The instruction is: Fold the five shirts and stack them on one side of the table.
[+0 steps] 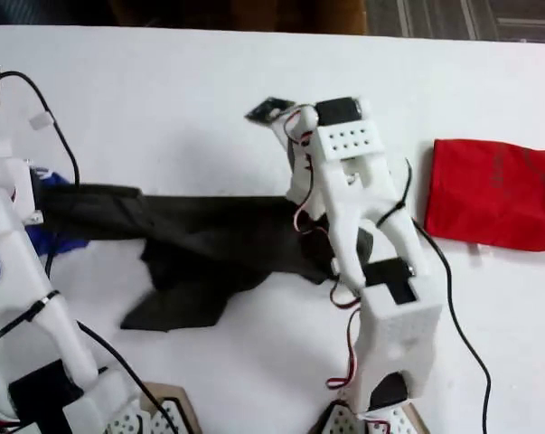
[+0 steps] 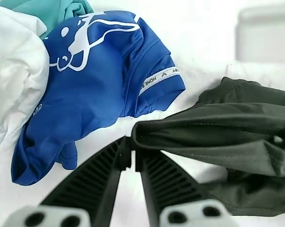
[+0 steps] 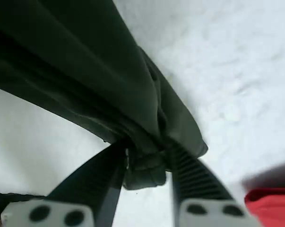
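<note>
Over at the left edge of the table (image 1: pixel 164 90) there's a loose heap: one white shirt (image 2: pixel 10 71), one teal shirt (image 2: pixel 43 9) and one blue shirt (image 2: pixel 99 85). Next, the left gripper (image 2: pixel 133 144) has its fingers pinched tight on a stitched edge of the one dark shirt (image 1: pixel 209 240), which sags across mid-table to the right gripper (image 3: pixel 144 158), clamped on a bunched wad. One red shirt (image 1: pixel 493 194) lies folded by the right edge. Five total. The fabric looks light and limp, so I'd grab seams or corners, not wads.
</note>
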